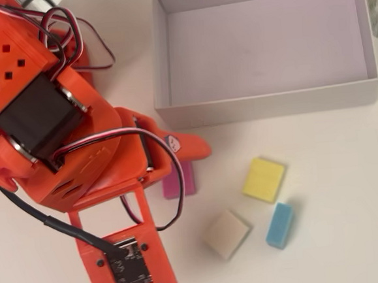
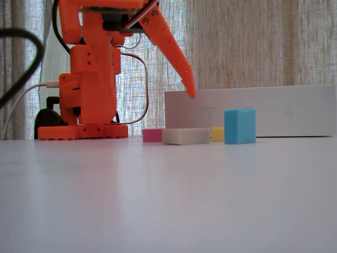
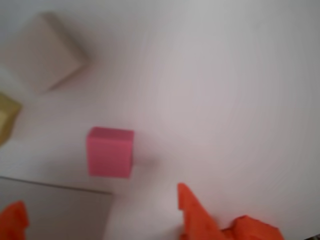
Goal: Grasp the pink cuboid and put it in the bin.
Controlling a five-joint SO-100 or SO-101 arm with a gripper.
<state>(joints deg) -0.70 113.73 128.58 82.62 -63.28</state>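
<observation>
The pink cuboid (image 3: 110, 152) lies flat on the white table (image 1: 341, 247), free of any grasp, just in front of the near wall of the bin (image 1: 271, 103); in the overhead view it is partly hidden under the orange arm. The gripper (image 3: 100, 212) hangs above it with its two fingers spread apart and holding nothing: in the wrist view one fingertip (image 3: 192, 207) shows at bottom centre and the other at the bottom left corner, with the cuboid lying in the line of the gap but ahead of it. In the fixed view the long finger points down, well above table level. A cream block (image 1: 227, 234), a yellow block (image 1: 264, 179) and a blue block (image 1: 279, 225) sit nearby, apart from the cuboid. Judged risks: the bin wall is close, so a finger coming down on that side could strike or ride onto it and shift the bin. A descent slightly off centre could land a fingertip on the cuboid and push it aside. Being flat, it offers little edge height, so a shallow closure may slip off.
</observation>
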